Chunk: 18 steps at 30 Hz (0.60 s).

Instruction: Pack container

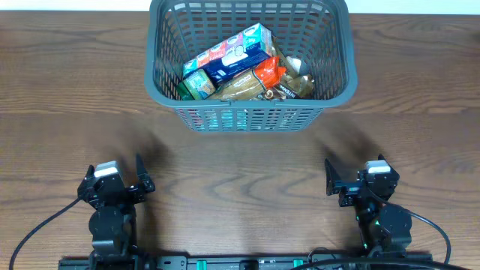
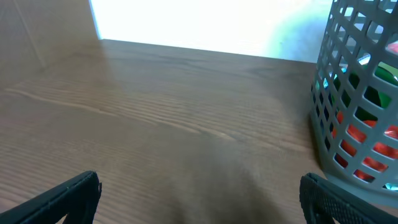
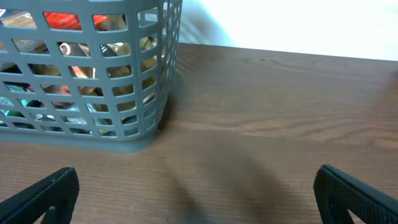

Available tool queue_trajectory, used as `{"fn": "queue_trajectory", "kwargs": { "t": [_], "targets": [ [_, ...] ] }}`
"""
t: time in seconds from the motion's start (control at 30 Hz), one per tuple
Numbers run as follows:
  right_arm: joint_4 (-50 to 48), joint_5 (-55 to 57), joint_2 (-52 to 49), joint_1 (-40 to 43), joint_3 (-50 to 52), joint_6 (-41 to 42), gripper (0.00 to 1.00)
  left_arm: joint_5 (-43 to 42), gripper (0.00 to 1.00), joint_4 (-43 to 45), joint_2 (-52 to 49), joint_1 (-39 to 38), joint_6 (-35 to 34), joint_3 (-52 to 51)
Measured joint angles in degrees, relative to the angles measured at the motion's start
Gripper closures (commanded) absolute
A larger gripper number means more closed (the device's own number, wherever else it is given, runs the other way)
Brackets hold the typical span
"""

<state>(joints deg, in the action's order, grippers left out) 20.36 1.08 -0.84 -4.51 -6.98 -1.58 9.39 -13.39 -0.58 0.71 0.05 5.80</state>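
Both left tool [image 1: 115, 168] and right tool [image 1: 354, 168] gape; container [image 1: 251, 118] holds several packets [image 1: 238, 66].

The surface [image 1: 240, 157] is brown wood grain, with the grain running left to right across the whole overhead view. Beyond its far edge is a bright, overexposed white backdrop [image 2: 211, 22]. The light is diffuse and the shadows are soft.

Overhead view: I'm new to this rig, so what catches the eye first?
The grey-blue basket stands at the far middle of the wooden table, filled with colourful grocery packets. At the near edge, the left gripper and right gripper sit open and empty, one on each side.
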Motion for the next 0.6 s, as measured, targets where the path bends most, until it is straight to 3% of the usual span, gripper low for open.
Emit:
{"fn": "queue_trajectory", "kwargs": {
  "t": [0.6],
  "targets": [
    [0.0, 0.0, 0.0, 0.0, 0.0, 0.1, 0.01, 0.0, 0.01, 0.0, 0.0, 0.0, 0.0, 0.0]
  ]
}}
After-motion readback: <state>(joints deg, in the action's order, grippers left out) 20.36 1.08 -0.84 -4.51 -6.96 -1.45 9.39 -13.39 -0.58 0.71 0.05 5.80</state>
